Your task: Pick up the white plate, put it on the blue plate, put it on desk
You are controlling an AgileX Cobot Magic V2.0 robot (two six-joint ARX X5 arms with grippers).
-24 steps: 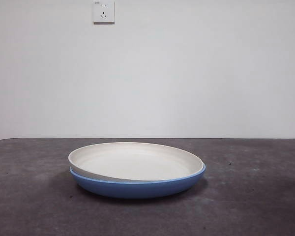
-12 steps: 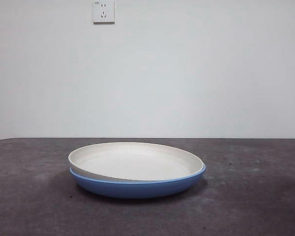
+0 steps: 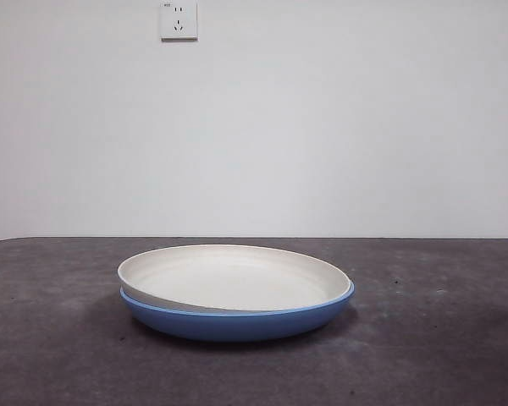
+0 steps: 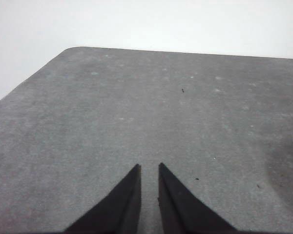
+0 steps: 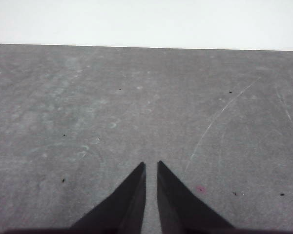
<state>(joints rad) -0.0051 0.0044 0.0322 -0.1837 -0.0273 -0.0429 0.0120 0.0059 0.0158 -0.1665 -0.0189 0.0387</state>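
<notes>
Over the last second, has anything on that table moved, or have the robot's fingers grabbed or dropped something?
Nothing visibly changed. The white plate still sits tilted inside the blue plate on the desk, just as a second ago. Neither arm shows in the front view; the left gripper and right gripper each hang over bare desk with fingers nearly together, holding nothing.
</notes>
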